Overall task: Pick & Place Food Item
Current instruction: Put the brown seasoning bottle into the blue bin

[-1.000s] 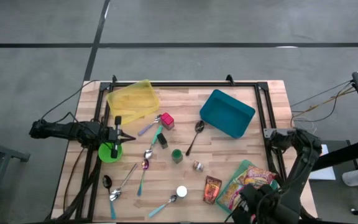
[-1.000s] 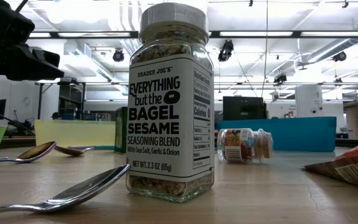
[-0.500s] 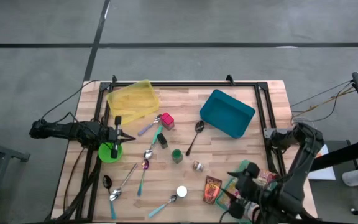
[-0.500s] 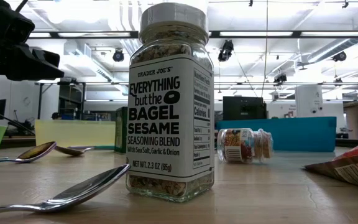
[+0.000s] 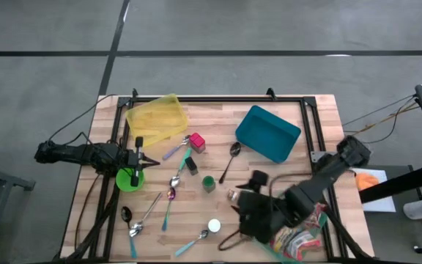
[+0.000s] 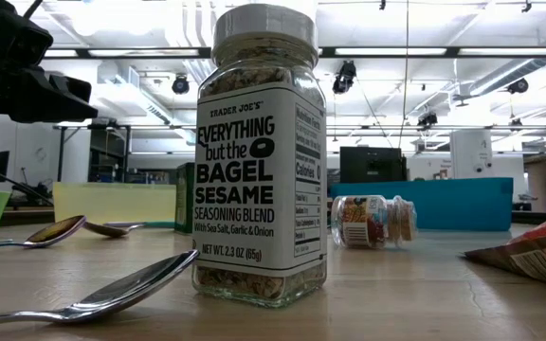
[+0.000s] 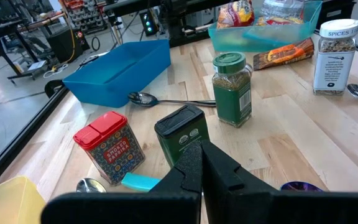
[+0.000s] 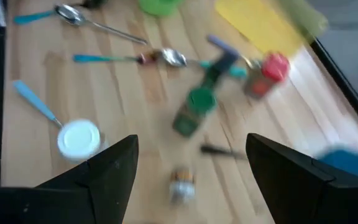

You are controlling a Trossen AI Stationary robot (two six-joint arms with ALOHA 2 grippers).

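Food jars and tins stand about the table's middle: a white-lidded seasoning jar (image 5: 214,226) (image 6: 262,156), a green-lidded jar (image 5: 209,183) (image 7: 232,88), a small jar lying on its side (image 5: 233,195) (image 8: 180,180), a red tin (image 5: 197,142) and a dark green tin (image 7: 182,134). My right gripper (image 5: 243,211) (image 8: 191,168) hangs open in the air just near-right of the small jar, with nothing between its fingers. My left gripper (image 5: 139,158) (image 7: 201,168) waits shut at the table's left edge.
A teal tray with snack bags (image 5: 299,238) sits at the near right, partly under my right arm. A blue bin (image 5: 268,132) and a yellow bin (image 5: 156,117) stand at the far side, a green bowl (image 5: 129,180) at the left. Several spoons (image 5: 168,198) lie scattered.
My right gripper has swung from over the teal tray at the near right corner toward the table's middle, rising a little and rolling about its own axis. It has stayed open. Nothing on the table has moved.
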